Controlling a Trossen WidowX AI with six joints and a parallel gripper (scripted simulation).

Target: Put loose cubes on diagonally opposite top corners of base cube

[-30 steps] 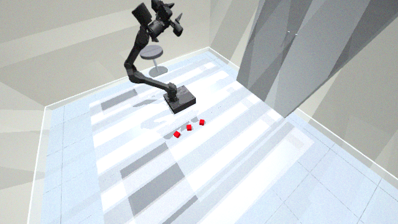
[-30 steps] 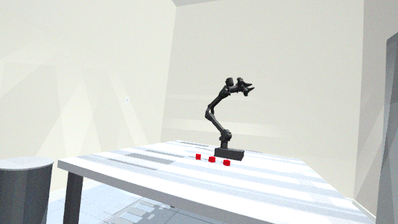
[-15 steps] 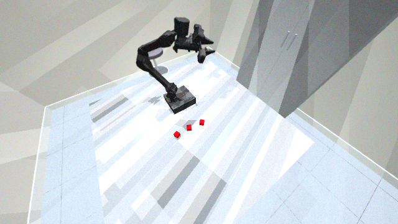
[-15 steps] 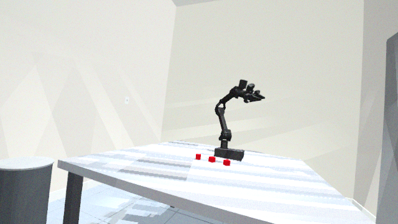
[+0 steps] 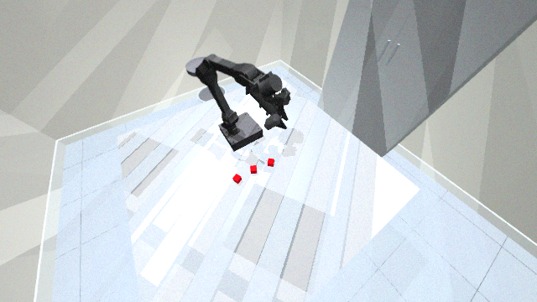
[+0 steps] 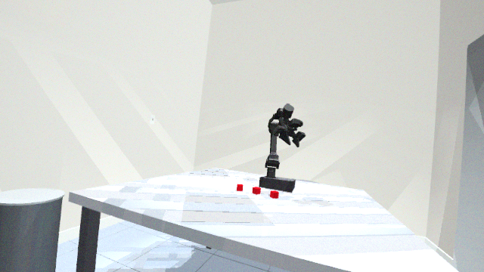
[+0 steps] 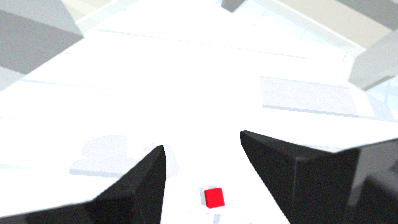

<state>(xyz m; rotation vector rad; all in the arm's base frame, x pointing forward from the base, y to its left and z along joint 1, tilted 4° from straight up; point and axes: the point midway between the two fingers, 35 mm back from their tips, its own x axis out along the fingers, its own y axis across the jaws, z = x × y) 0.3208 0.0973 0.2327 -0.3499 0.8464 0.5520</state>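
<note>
Three small red cubes sit on the white table [image 6: 227,223] in a loose diagonal row just in front of the arm's dark base plate [image 5: 242,133]; from above they read as a near cube [image 5: 237,179], a middle cube [image 5: 253,169] and a far cube [image 5: 271,162], each apart from its neighbours and none stacked on another; which of the three is the fixed one I cannot tell, since they look alike. From the side the same three show as little red blocks resting flat on the tabletop, close to the plate's front edge.

The arm [image 5: 222,90] rises from the plate, folds over at the elbow and bends back down, so the gripper [image 5: 277,122] hangs above the table beside the plate, well clear of the cubes and pointing downward. Its fingers are partly spread with nothing between them; through the wrist camera one dark fingertip [image 7: 145,185] sits to either side of a gap, and a single red cube [image 7: 214,198] shows far below in that gap, on the white surface.

A grey cabinet [image 5: 398,63] stands beyond the table; a grey cylinder [image 6: 28,227] stands on the floor at its near corner.
</note>
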